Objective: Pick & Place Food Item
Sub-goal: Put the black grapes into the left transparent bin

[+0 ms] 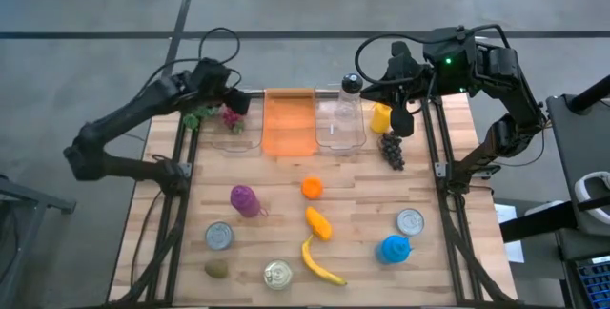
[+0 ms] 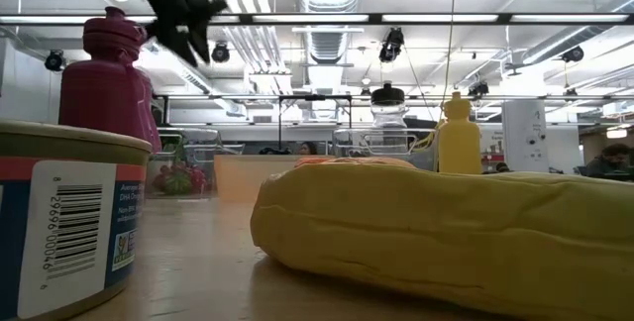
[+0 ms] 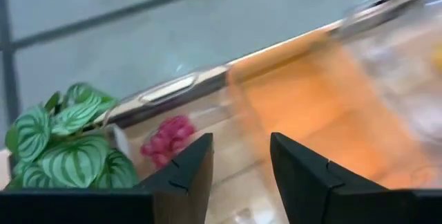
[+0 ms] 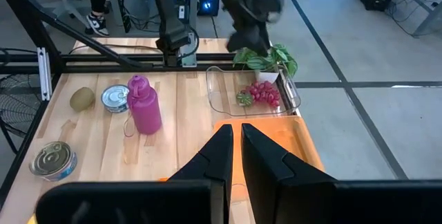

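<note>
A bunch of red grapes (image 1: 232, 116) (image 3: 168, 137) (image 4: 264, 92) lies in the clear bin (image 1: 233, 142) at the table's far left, beside a small green piece (image 4: 244, 99). My left gripper (image 1: 238, 102) (image 3: 240, 141) (image 2: 188, 24) hangs above that bin, slanting down, open, with nothing between its fingers. My right gripper (image 1: 402, 123) (image 4: 237, 131) is shut and empty, raised at the far right near a yellow bottle (image 1: 380, 116).
An orange bin (image 1: 288, 123) and another clear bin (image 1: 340, 126) stand next to the first. A striped-leaf plant (image 3: 69, 141) is at the far left corner. Dark grapes (image 1: 393, 149), purple bottle (image 1: 244, 200), orange (image 1: 312, 188), banana (image 1: 319, 263), kiwi (image 1: 216, 269), cans (image 1: 219, 236) lie nearer.
</note>
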Robot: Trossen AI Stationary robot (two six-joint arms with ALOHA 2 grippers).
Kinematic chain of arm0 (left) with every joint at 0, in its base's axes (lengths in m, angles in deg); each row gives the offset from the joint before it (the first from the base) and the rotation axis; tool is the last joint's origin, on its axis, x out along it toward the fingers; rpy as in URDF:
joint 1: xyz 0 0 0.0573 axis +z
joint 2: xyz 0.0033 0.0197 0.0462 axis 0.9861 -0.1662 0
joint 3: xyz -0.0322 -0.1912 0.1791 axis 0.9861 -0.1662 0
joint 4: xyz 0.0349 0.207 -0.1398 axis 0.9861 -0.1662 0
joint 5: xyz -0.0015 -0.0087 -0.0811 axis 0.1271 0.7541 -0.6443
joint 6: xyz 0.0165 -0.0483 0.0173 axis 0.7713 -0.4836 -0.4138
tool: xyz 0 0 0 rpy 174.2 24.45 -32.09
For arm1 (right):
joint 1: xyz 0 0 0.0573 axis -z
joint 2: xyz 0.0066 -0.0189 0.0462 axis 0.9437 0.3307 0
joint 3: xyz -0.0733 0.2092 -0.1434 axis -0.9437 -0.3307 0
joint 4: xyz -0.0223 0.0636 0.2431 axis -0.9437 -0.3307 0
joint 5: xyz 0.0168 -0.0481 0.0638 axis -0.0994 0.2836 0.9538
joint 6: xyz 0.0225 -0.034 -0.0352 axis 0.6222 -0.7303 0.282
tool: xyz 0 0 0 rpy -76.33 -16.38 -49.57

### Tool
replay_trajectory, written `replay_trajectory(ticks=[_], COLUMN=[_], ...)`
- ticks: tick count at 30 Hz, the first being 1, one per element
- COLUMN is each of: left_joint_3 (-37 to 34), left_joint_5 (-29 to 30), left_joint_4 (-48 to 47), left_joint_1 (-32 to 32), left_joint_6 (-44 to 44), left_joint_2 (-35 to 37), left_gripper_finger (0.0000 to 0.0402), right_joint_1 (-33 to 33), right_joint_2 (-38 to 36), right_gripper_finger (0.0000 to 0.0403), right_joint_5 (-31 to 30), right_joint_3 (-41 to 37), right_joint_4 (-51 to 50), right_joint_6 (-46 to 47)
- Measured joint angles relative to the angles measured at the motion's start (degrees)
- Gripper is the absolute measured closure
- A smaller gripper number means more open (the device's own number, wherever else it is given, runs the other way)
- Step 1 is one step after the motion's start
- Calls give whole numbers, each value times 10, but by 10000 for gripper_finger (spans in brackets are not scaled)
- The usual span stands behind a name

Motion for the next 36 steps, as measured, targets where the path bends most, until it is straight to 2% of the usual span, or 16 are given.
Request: replay_trajectory(ticks=[8,16,20,26,36], left_joint_3=[0,0,0,0,0], left_joint_5=[1,2,2,4,4], left_joint_4=[0,0,6,9,9], left_joint_1=[-129,-269,-319,-349,-350], left_joint_6=[-2,3,3,4,4], left_joint_2=[62,65,65,64,64], left_gripper_finger=[245,246,252,258,261], right_joint_1=[0,0,0,-3,-26], right_joint_2=[0,0,0,0,0], right_gripper_finger=[376,376,376,376,376], right_joint_5=[0,3,6,6,6], right_joint_3=[-5,-26,-42,-70,-85], right_joint_4=[-1,-1,-2,-1,-1], right_joint_6=[2,20,28,27,28])
